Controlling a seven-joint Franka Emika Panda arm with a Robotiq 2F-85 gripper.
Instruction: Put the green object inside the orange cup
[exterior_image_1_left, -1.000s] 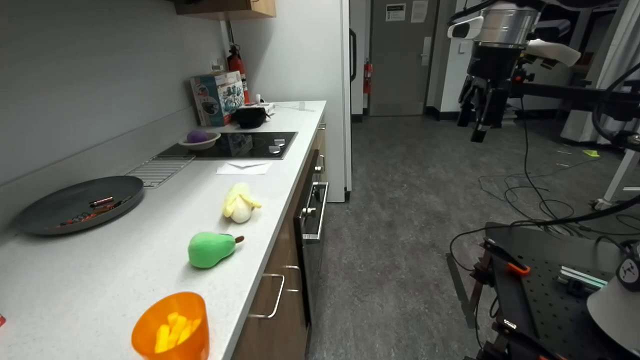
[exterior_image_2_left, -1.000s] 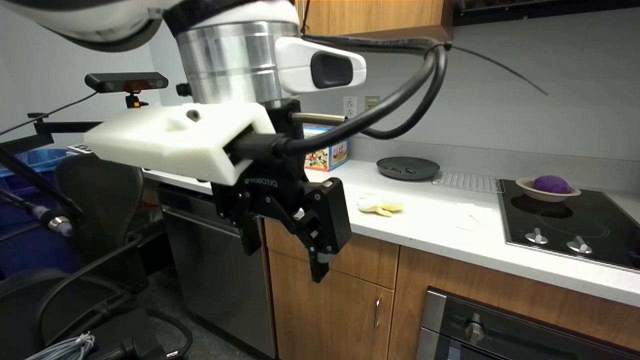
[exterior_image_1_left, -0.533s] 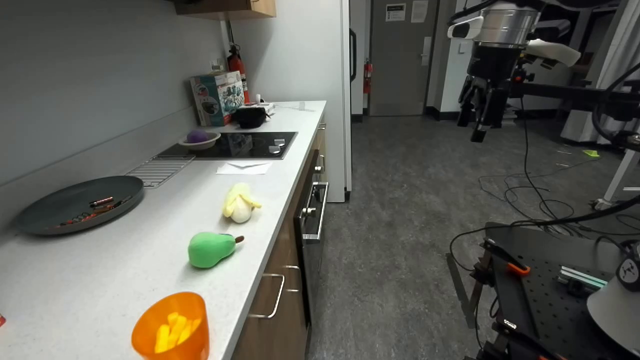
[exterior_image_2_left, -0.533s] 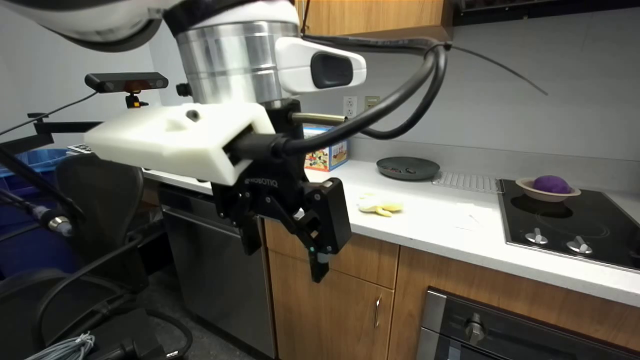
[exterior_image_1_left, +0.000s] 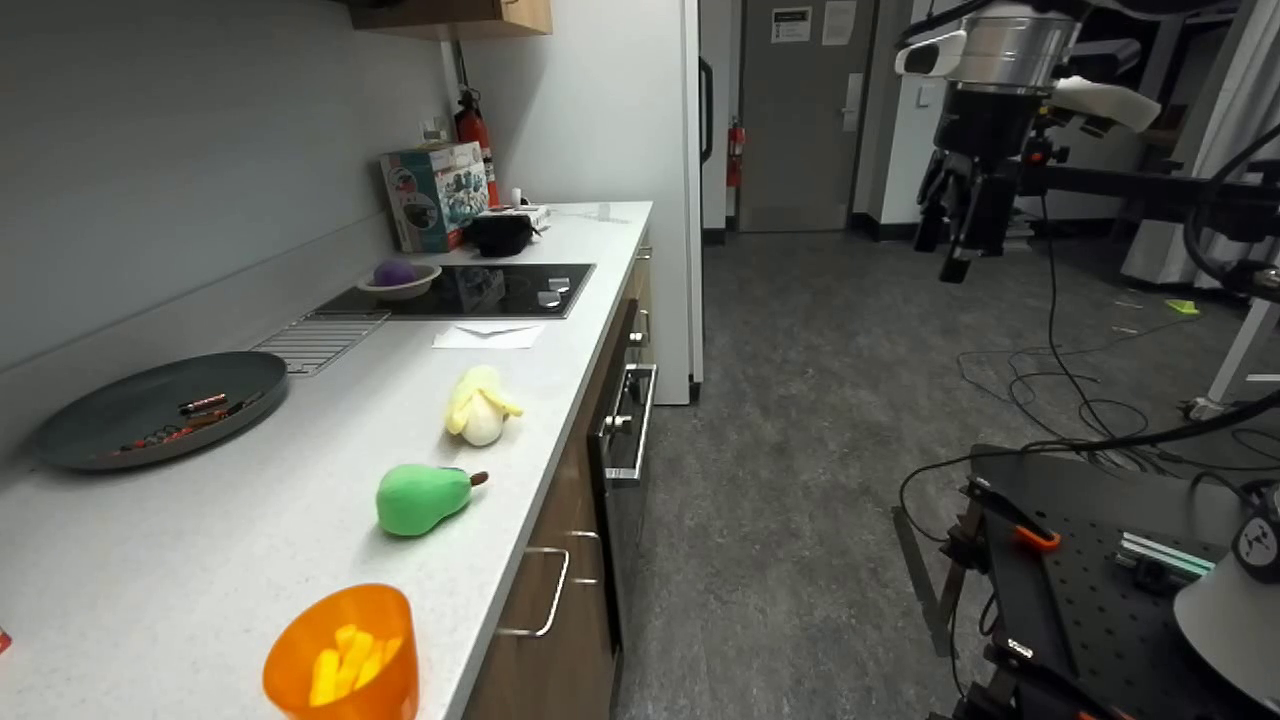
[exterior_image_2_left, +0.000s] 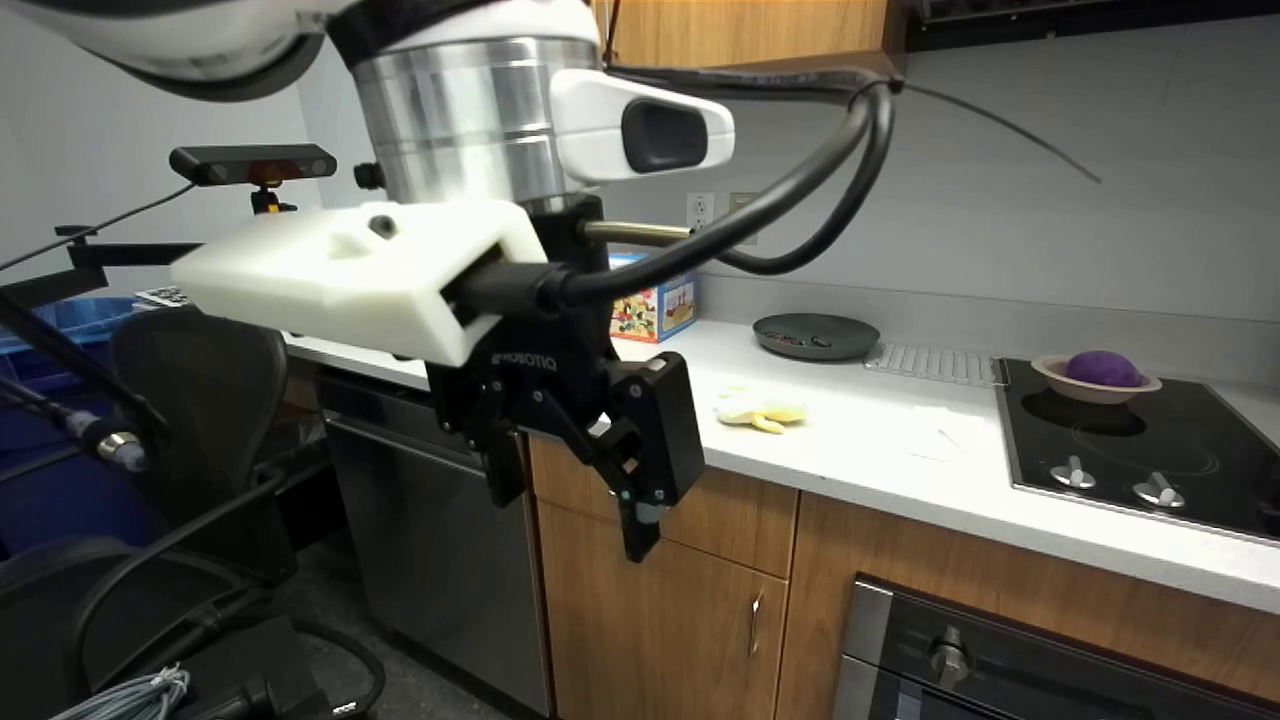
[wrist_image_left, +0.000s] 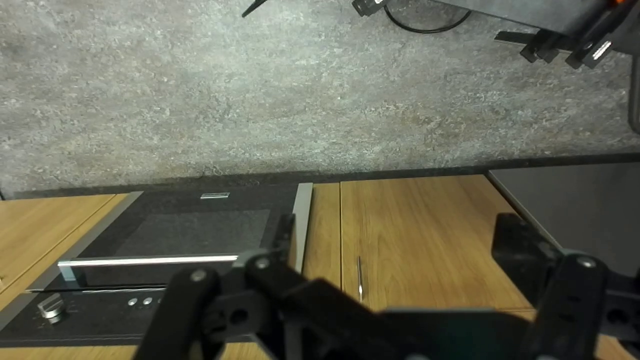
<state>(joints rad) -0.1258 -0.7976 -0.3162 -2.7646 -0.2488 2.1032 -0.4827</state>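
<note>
Claw (exterior_image_2_left: 572, 508) is hanging wide, empty; the green pear (exterior_image_1_left: 420, 499) is lying on the counter (exterior_image_1_left: 230, 560) near the orange cup (exterior_image_1_left: 345, 608); yellow pieces (exterior_image_1_left: 352, 664) taking room inside could later be blocking the pear.

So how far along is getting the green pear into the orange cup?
Nothing looks done: the green pear lies on the counter, outside the orange cup, which holds yellow pieces. Nothing is in hand: the gripper stands open and empty. Left: grasp the pear, put it inside.

Green pear (exterior_image_1_left: 418, 500), orange cup (exterior_image_1_left: 345, 607), yellow sticks (exterior_image_1_left: 348, 666), black claw (exterior_image_2_left: 572, 511), wood-grained brown cabinet (wrist_image_left: 417, 225), mottled grey floor (wrist_image_left: 300, 100)
</note>
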